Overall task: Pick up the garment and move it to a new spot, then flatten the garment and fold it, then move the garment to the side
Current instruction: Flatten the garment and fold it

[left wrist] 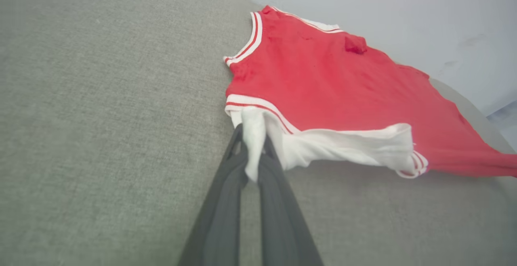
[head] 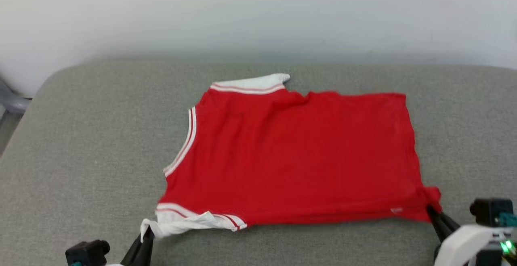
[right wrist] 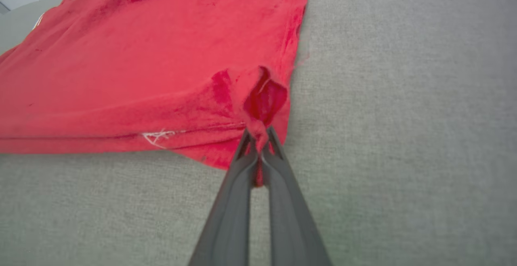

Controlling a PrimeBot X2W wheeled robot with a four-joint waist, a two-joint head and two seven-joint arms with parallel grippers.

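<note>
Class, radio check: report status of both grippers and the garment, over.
Left gripper shut on white sleeve. Right gripper shut on red hem corner. Garment spread on grey cushion. No obstruction seen.

Soft even light (slightly blurred edges)

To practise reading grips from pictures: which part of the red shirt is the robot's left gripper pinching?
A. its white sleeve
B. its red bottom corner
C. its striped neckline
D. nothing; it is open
A: in the left wrist view the left gripper is shut on the white sleeve of the garment; the right gripper pinches a red corner.
</note>
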